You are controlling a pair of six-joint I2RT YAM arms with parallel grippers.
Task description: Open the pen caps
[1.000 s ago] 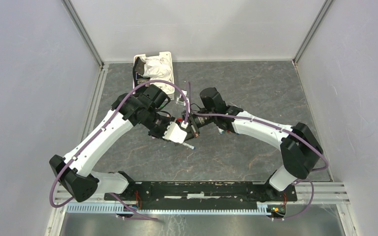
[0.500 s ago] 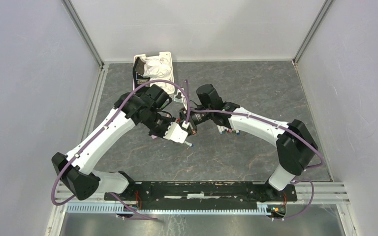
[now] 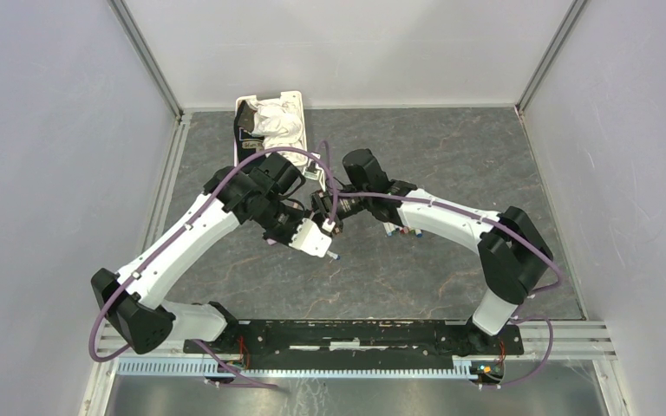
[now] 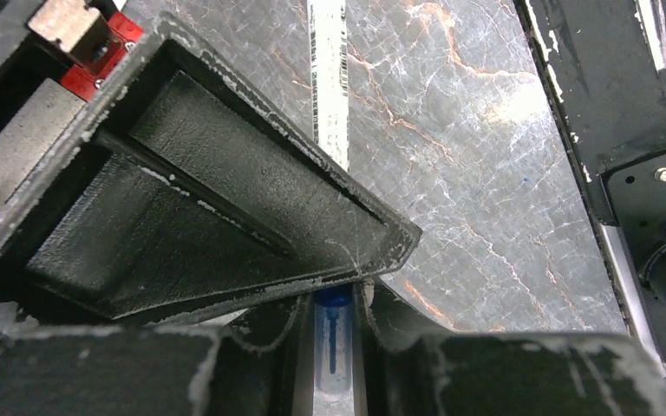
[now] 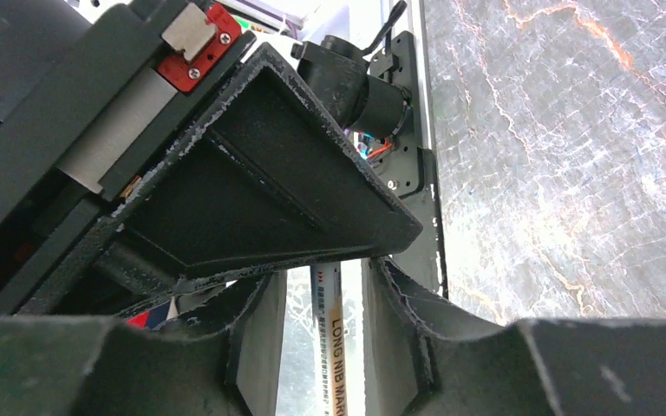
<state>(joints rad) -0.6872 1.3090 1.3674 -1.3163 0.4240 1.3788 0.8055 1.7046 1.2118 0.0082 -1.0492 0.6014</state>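
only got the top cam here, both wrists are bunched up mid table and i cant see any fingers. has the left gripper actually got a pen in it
Observer: Yes. The left wrist view shows a white pen lying between the fingers of the left gripper, its blue end toward the camera.
Operator: ok and the right one, gripping too?
Observer: Seemingly not. In the right wrist view a barrel printed LONG sits inside the right gripper, with light showing on both sides of it.
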